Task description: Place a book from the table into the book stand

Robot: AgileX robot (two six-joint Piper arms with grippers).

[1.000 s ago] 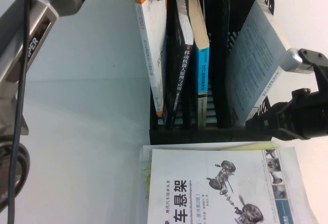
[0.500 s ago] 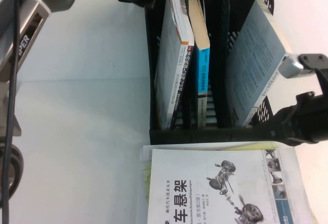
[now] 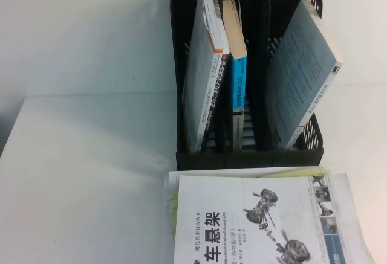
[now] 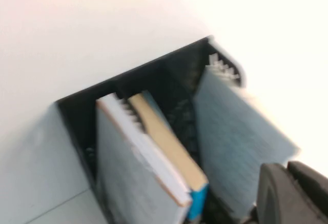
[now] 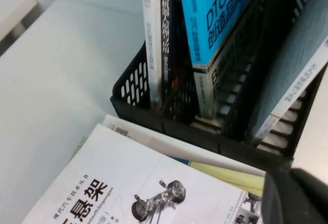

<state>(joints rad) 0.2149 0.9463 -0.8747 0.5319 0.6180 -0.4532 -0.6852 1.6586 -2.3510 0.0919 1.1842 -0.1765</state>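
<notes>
The black book stand (image 3: 248, 158) stands at the back of the table with three compartments. A grey-white book (image 3: 198, 77) leans in its left compartment against a dark book, a blue-spined book (image 3: 237, 83) stands in the middle, and a grey book (image 3: 299, 70) leans in the right one. A large white book with a car-suspension cover (image 3: 254, 222) lies flat in front of the stand. Neither arm shows in the high view. My left gripper (image 4: 288, 172) is shut and empty, above the stand (image 4: 77, 116). My right gripper (image 5: 290, 177) is shut and empty, off to the right of the flat book (image 5: 128, 183).
Loose white and yellow sheets (image 3: 302, 172) stick out from under the flat book. The white table (image 3: 91, 173) stretches to the left of the stand, with a wall behind it.
The white book held at the stand's left side now leans inside the left compartment. Both arms have pulled back out of the high view.
</notes>
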